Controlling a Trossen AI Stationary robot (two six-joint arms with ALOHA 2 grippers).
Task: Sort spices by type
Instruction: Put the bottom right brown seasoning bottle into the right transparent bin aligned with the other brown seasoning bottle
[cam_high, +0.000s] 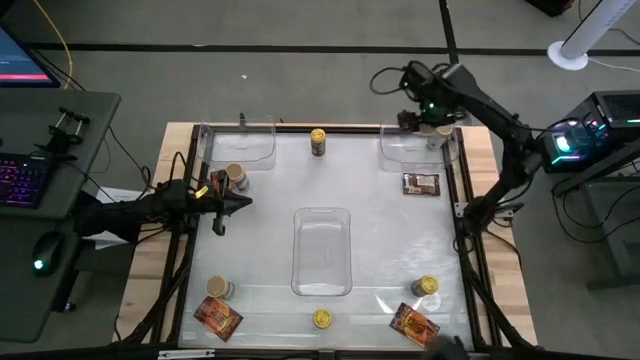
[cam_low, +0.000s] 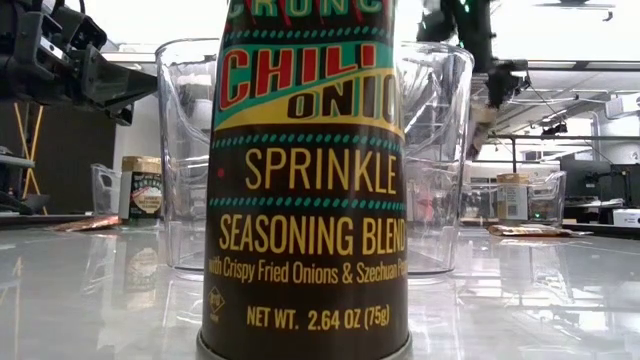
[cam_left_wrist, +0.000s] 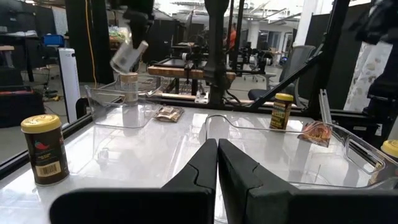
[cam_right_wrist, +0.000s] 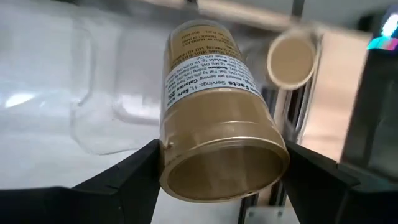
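My right gripper hangs over the far right clear tray, shut on a small jar with a white label and a gold-beige end. A second beige-lidded jar stands in that tray below it. My left gripper waits shut and level at the table's left side, touching nothing. Loose on the table stand beige-lidded jars and yellow-lidded jars. Orange-red packets and a darker packet lie flat. My right gripper pinches the jar's round wall between its two fingers, close to the gold-beige end. The fingers come from above, pointing steeply down and lying across the jar. The jar hangs tilted below them, lifted clear above the tray.
An empty clear tray lies in the table's middle and another at the far left. A tall Chili Onion jar fills the low view. A dark frame rail runs along the table's sides.
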